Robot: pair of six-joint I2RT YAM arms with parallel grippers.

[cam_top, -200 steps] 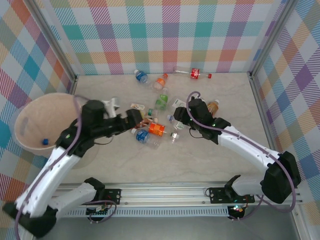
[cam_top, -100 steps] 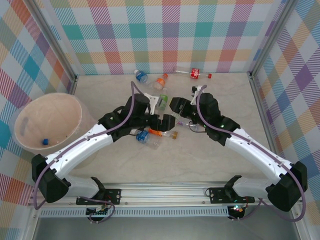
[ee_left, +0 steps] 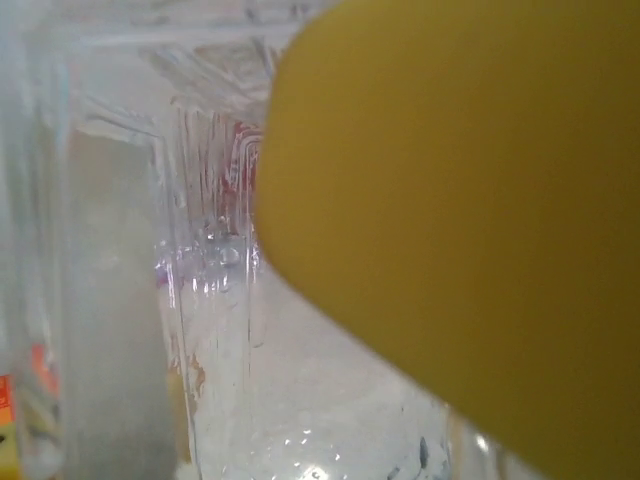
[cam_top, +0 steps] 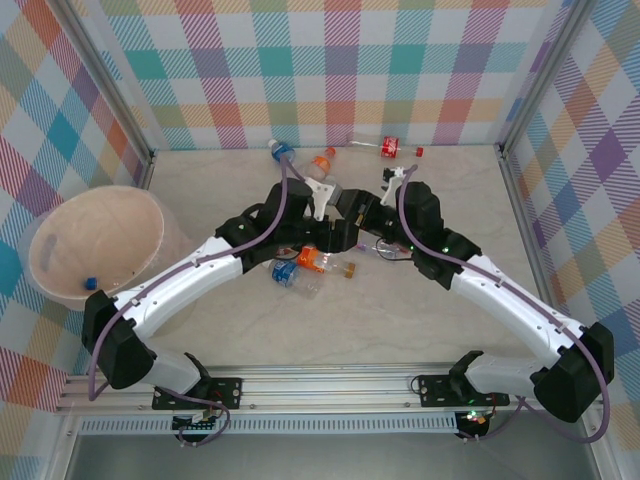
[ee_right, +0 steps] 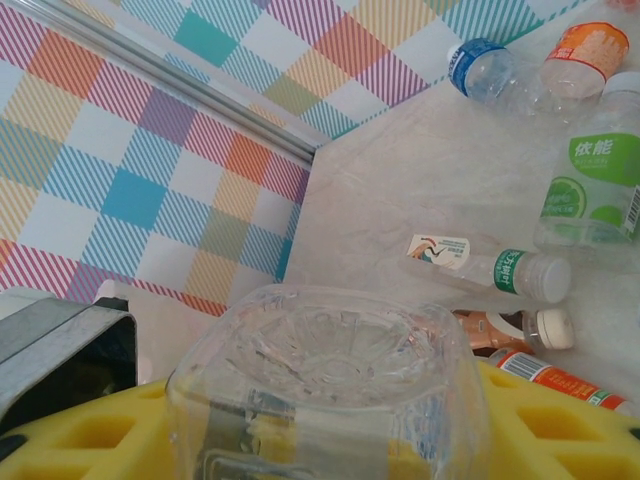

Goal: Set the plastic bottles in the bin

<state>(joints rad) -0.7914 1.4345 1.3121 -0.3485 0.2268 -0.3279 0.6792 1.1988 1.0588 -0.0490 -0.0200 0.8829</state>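
Gripping a bottle [ee_right: 330, 365], the right gripper [ee_right: 330, 430] sits mid-table — bin [cam_top: 88, 228] at 9 o'clock, left gripper [cam_top: 330, 238] nearer, its grip unclear.

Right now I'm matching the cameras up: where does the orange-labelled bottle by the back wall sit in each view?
Top external: the orange-labelled bottle lies near the back wall, around the middle of the picture's upper part.
Right wrist: in the top right corner.
Left wrist: too close and blurred to pick it out.
Shared landmark: the blue-labelled bottle, lying just left of it in both views.
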